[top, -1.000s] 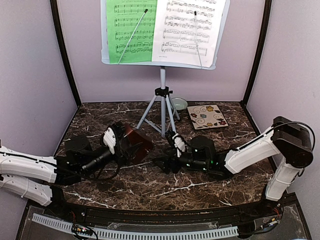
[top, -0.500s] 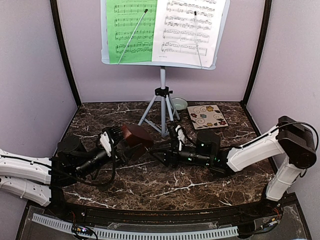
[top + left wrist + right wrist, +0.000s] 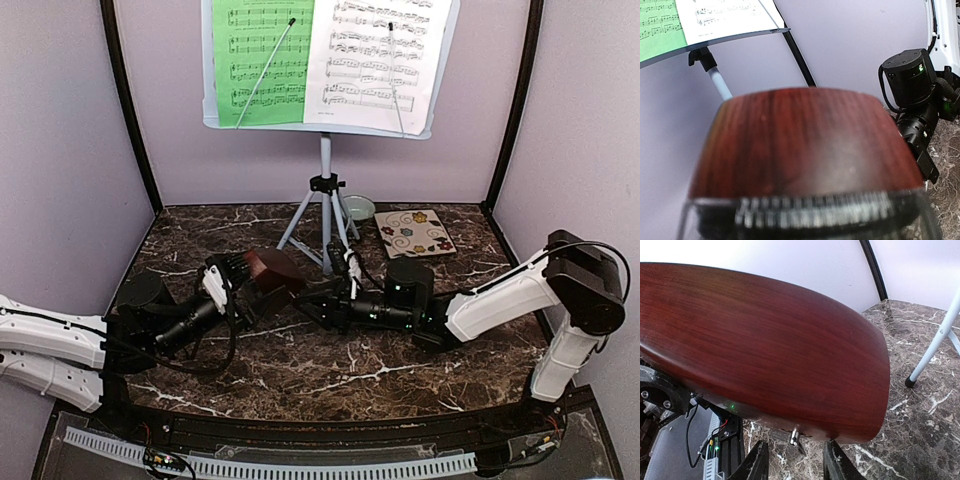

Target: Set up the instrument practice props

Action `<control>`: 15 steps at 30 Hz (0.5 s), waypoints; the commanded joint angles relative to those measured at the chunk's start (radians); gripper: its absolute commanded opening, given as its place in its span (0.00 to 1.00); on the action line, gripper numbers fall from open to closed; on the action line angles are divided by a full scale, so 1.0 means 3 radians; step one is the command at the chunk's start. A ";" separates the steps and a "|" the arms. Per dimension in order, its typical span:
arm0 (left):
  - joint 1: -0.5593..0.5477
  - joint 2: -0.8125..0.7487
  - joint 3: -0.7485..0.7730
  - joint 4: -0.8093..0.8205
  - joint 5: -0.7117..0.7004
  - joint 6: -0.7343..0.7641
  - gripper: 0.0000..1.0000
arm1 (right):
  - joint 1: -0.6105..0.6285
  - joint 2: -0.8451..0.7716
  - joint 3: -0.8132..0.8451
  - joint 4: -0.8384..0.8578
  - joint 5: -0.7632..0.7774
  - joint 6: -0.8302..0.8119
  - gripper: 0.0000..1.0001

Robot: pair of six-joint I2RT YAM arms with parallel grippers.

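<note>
Music sheets (image 3: 262, 60), one green and one white, are seen spread side by side on the white desk (image 3: 322, 127) of the music stand, which is set upright on its tripod legs (image 3: 325, 215) at the far middle of the table (image 3: 300, 372). That part of the task is judged done.

What is left is the metronome (image 3: 270, 270). It is not yet stood on the table: it is held tilted, raised off the marble at the near left of the stand's feet, and is gripped by the left gripper (image 3: 243, 277), whose jaws are clamped wide around its dark red-brown body. In the left wrist view the wooden face fills the lower middle of the picture.

From the right, the right gripper (image 3: 794, 462) is brought close under the metronome. Its two dark fingertips (image 3: 756, 460) are seen apart, with bare marble between them and a small metal stub (image 3: 795, 436) on the metronome's edge just above the gap. No clamping on anything can be made out.

A pale-green bowl (image 3: 358, 207) and a flower-patterned tile (image 3: 414, 232) lie at the far right, apart from both arms.
</note>
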State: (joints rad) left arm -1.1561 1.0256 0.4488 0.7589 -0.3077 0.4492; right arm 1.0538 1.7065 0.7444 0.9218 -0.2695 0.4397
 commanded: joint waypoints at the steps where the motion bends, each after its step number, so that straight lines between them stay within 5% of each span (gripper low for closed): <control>1: -0.0038 -0.0016 0.0102 0.0611 0.0029 -0.0014 0.31 | 0.0021 0.0079 0.0084 0.0276 -0.0024 0.0150 0.37; 15: -0.0038 0.0032 0.0092 0.0685 0.0097 -0.0081 0.31 | 0.0016 0.0064 0.0109 0.0293 0.0029 0.0282 0.09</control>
State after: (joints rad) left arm -1.1568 1.0531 0.4488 0.8192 -0.3119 0.4366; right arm 1.0542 1.7245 0.7532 0.9436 -0.2699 0.4995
